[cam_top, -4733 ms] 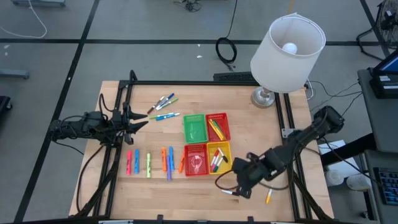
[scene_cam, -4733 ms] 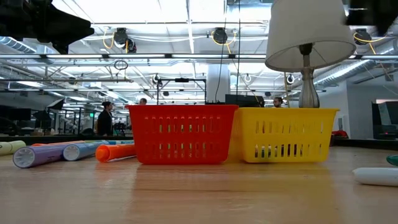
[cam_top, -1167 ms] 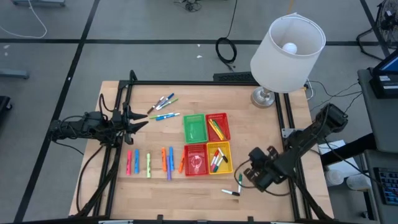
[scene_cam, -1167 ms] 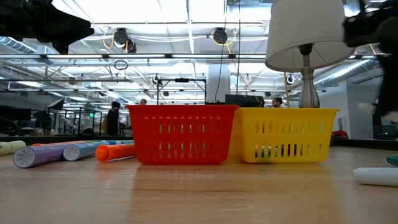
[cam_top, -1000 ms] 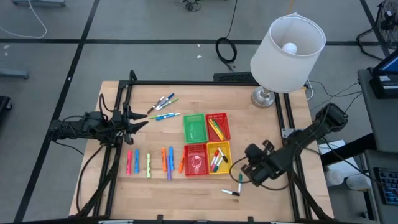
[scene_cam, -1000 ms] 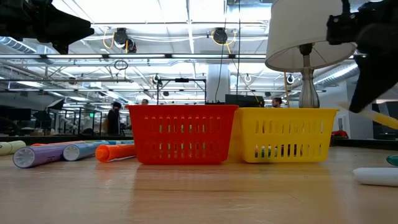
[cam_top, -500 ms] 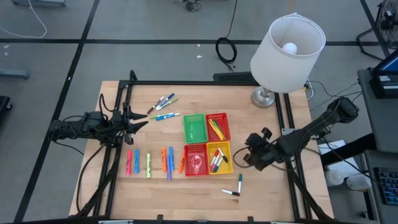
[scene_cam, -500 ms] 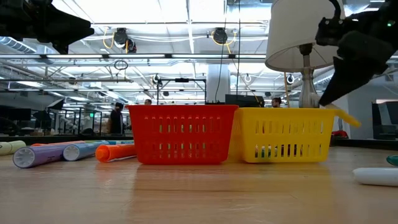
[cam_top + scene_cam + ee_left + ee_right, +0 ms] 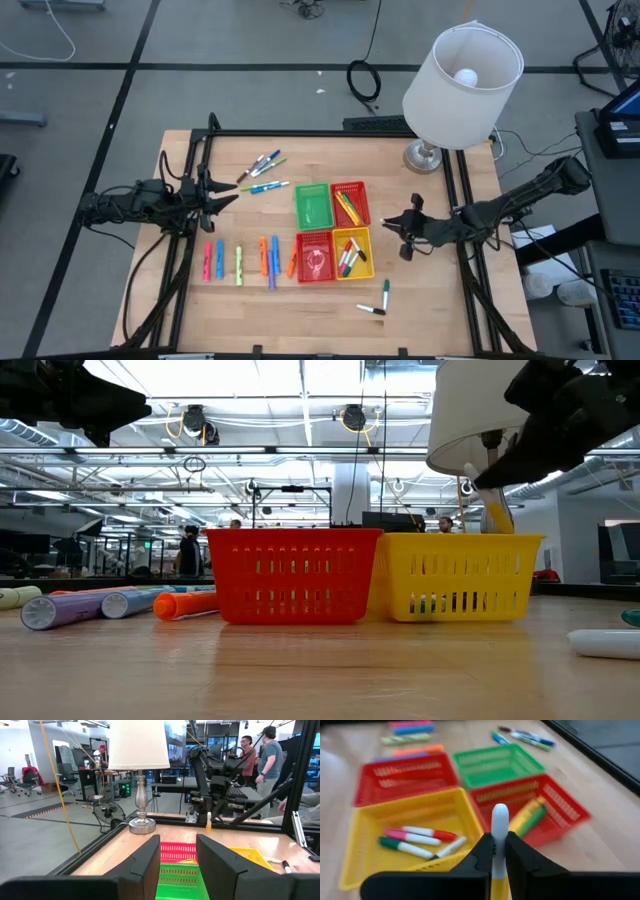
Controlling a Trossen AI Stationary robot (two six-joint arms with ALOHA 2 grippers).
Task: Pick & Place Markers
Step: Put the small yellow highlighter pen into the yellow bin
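Note:
My right gripper [image 9: 402,234] hangs above the table just right of the yellow basket [image 9: 366,262], shut on a white marker with a yellow cap [image 9: 499,820]. In the low view that marker [image 9: 497,512] shows over the yellow basket's rim [image 9: 460,538]. The yellow basket holds red, green and white markers [image 9: 417,840]. More markers lie flat on the wood: a row at the near left [image 9: 240,262], several at the far left [image 9: 262,165] and two at the near right [image 9: 378,300]. My left gripper [image 9: 228,195] waits open at the left edge. My right gripper pinches the marker's white barrel [image 9: 499,872] between its two fingers [image 9: 481,851]. The white barrel end sticks out past the fingertips. The marker is lifted clear of table and baskets, and in the low view it stands steeply tilted below the fingers.
A green basket [image 9: 312,205] and a red basket [image 9: 351,203] holding markers stand behind a second red basket [image 9: 315,256] and the yellow one. A lamp [image 9: 462,75] stands at the far right corner. People stand in the room beyond the table [image 9: 265,755].
My right gripper, now shut on the yellow-capped marker, has gone toward the table's far edge alongside the yellow basket and has risen. It has turned, and the marker has tipped from a shallow slant to steeply tilted.

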